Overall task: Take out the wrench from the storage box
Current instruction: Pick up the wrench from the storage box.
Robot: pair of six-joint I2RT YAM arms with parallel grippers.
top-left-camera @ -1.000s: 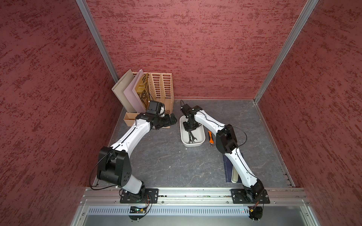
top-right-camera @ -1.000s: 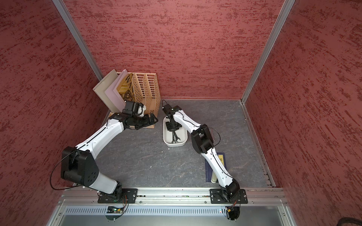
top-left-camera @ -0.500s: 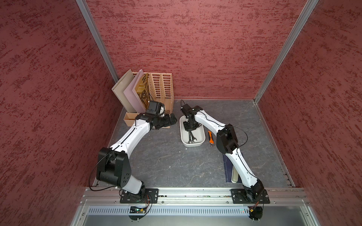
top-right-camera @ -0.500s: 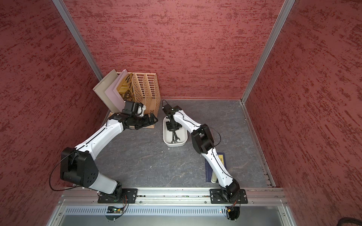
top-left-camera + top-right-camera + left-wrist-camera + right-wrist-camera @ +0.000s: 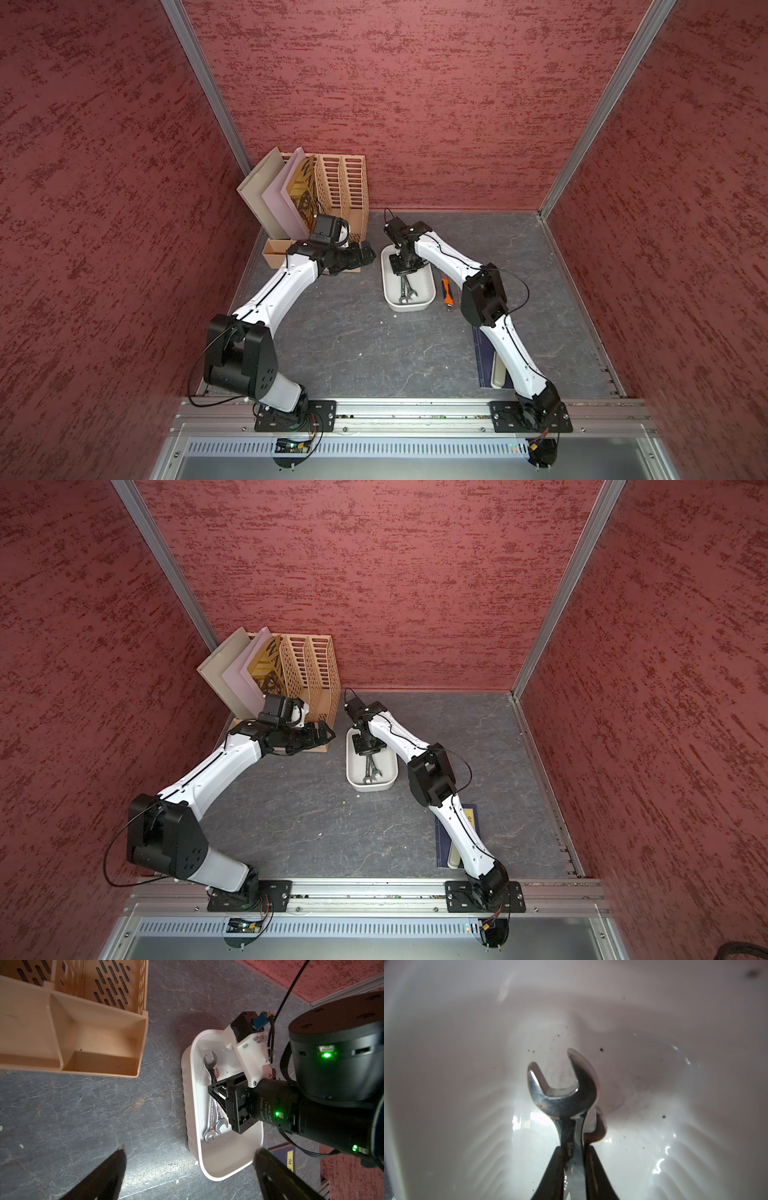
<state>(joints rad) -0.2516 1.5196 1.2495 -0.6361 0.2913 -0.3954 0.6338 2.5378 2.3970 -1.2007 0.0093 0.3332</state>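
Right wrist: right gripper (image 5: 574, 1153) clamped on the wrench (image 5: 564, 1103) shank; wrench inside the storage box (image 5: 446, 1064), second wrench (image 5: 599, 1126) under it. Left wrist: left gripper (image 5: 190, 1148) spread wide, holding nothing, near the storage box.

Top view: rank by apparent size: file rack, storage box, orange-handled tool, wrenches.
1. file rack, upright, so nearer the camera
2. storage box
3. orange-handled tool and wrenches: look alike, wrenches partly hidden, unranked
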